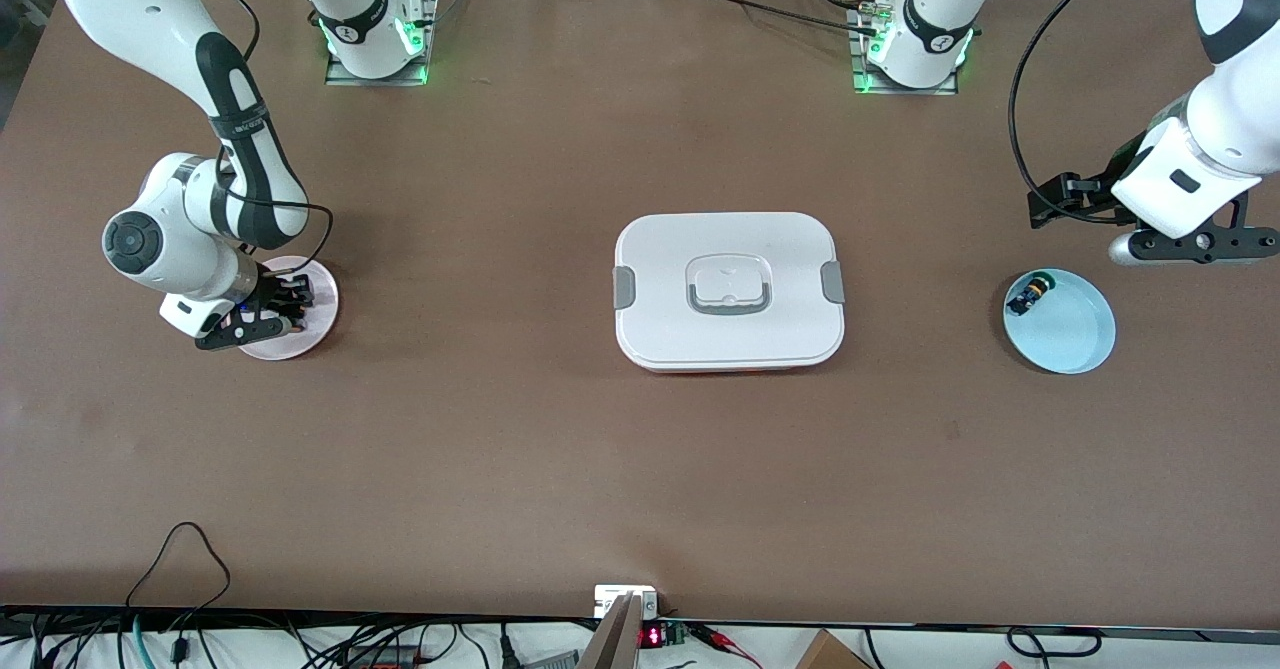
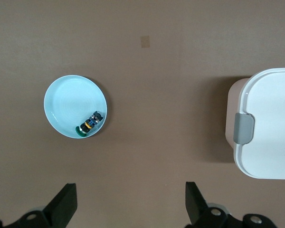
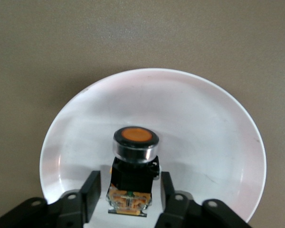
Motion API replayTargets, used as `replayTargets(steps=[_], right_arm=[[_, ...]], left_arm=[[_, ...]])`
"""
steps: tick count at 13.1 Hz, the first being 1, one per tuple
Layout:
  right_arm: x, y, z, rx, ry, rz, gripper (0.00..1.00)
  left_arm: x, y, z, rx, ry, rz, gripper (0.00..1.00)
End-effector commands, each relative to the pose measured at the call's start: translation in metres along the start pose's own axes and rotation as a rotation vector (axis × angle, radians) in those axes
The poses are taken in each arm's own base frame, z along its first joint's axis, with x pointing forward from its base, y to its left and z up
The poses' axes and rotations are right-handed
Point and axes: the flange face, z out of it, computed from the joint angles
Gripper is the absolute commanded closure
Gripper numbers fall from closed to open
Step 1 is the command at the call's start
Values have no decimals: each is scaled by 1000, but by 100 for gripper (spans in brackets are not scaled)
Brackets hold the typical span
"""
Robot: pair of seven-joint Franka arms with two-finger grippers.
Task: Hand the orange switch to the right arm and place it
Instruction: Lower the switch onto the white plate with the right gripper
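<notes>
The right claw (image 3: 128, 192) is releasing the black orange-capped switch (image 3: 133, 166) onto the round pink plate (image 3: 204, 133), fingers slightly parted; lifting clear seems next. The left claw (image 2: 128, 206) is waiting wide open and empty.

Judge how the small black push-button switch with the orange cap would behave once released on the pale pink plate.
The orange-capped black switch looks rigid and light. Its round cap suggests it may roll if tipped on the pale pink plate. The right gripper straddles its body, jaws slightly apart.
</notes>
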Motion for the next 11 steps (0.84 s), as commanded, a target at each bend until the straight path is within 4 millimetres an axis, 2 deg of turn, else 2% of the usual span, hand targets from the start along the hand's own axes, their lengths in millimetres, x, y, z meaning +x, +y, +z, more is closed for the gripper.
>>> replayTargets(steps=[1, 3, 5, 7, 9, 11], right_arm=[[1, 0, -16, -7, 33, 0, 0], [10, -6, -44, -1, 62, -17, 0], [23, -17, -80, 22, 42, -38, 0], [36, -17, -123, 38, 10, -55, 0], [41, -12, -178, 9, -23, -91, 0], [42, -19, -220, 15, -58, -108, 0]], left_arm=[[-1, 1, -4, -14, 10, -4, 0], [-1, 2, -4, -13, 8, -3, 0], [0, 6, -6, -13, 11, 3, 0], [0, 7, -6, -13, 13, 5, 0], [0, 7, -6, -11, 13, 5, 0], [0, 7, -7, -12, 15, 5, 0]])
